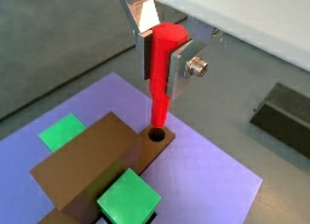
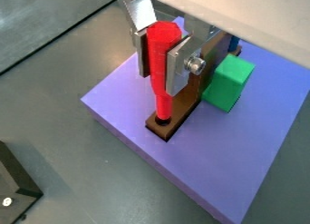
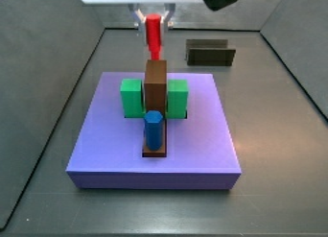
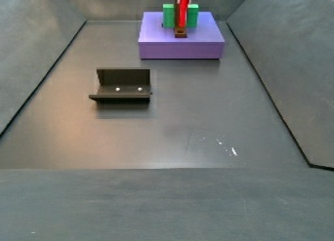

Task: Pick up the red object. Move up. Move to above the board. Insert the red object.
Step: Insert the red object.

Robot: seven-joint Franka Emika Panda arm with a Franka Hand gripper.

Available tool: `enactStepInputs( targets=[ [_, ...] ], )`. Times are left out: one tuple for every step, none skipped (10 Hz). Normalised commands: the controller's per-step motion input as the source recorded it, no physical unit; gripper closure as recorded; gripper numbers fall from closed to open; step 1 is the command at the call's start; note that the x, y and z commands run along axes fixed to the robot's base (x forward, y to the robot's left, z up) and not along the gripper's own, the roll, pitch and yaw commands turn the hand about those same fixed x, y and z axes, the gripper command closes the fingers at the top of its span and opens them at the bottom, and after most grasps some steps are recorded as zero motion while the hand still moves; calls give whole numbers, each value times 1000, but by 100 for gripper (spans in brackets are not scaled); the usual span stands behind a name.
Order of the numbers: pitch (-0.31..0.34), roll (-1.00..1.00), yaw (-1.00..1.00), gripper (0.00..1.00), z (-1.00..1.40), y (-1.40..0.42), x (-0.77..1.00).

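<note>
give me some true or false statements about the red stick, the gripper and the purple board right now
1. The gripper above the flat lavender-purple square board is shut on the thin bright red stick. True.
2. The red stick lies flat on the board. False: it stands upright, its lower tip at a round hole in the brown block.
3. Green blocks sit on either side of the brown block. True.
4. The blue cylinder is held by the fingers. False: it stands in the brown block's other end, apart from the gripper.
5. The small dark open box rests on the board. False: it sits on the floor.
</note>
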Motion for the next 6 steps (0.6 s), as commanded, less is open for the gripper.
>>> enactStepInputs(
  targets=[
    [-77,-84,0,100,-246,-46,146],
    [-74,-49,-14,100,-291,0,20],
    [-60,0,-9,100,-303,34,0],
    [-44,13,-60,100,-366,109,0],
    [-49,39,-57,100,-406,120,0],
    [-34,0,-26,100,-334,60,0]
  ],
)
